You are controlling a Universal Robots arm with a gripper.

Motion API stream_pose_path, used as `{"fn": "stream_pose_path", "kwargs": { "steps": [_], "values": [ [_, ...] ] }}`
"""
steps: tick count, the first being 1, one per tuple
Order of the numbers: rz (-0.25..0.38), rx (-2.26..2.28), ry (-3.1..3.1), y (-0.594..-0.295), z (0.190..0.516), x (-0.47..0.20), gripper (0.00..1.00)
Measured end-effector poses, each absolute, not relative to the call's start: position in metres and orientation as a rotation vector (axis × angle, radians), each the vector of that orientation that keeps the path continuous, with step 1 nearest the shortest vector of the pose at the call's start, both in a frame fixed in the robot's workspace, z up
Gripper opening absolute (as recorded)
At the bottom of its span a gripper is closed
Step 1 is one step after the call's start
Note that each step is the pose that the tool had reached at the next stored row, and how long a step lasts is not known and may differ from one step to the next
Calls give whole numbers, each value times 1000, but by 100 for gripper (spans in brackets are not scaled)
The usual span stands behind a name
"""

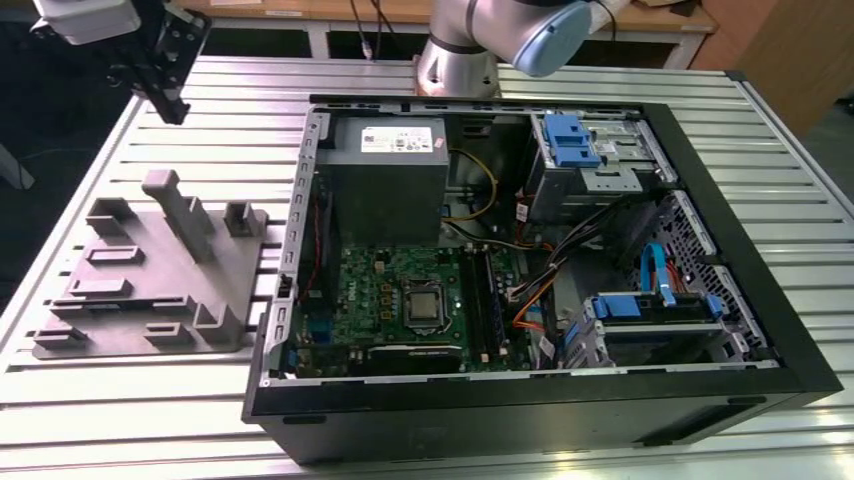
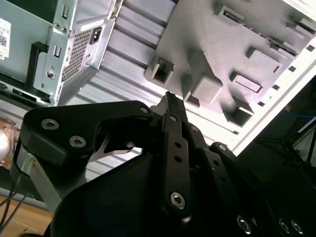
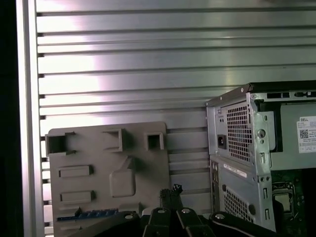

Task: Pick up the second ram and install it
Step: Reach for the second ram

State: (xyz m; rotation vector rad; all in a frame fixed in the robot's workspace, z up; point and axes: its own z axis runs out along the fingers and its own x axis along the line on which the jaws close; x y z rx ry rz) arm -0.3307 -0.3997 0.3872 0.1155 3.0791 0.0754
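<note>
The second ram point(image 3: 87, 215) looks like a thin dark and blue strip lying flat in a slot of the grey fixture plate point(image 3: 98, 163), at the plate's end away from its three square blocks. In the exterior view my gripper point(image 1: 171, 108) hangs high over the table's far corner on the exterior view's left, well above and behind the fixture plate point(image 1: 147, 270). Both wrist views show its black fingertips together with nothing between them: gripper point(image 2: 170, 98), gripper point(image 3: 173, 191). The ram lies apart from the gripper.
An open black computer case point(image 1: 534, 400) fills the exterior view's middle and right, holding the green motherboard point(image 1: 387, 300), grey power supply point(image 1: 387, 170) and blue drive brackets point(image 1: 567, 140). A tall post point(image 1: 180, 210) rises from the fixture plate. The slatted metal table point(image 1: 200, 100) lies below.
</note>
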Motion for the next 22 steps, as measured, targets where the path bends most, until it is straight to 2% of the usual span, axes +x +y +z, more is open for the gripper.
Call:
{"fn": "stream_pose_path", "kwargs": {
  "steps": [22],
  "values": [
    [75,116,3079,-411,375,-356,10]
  ]
}}
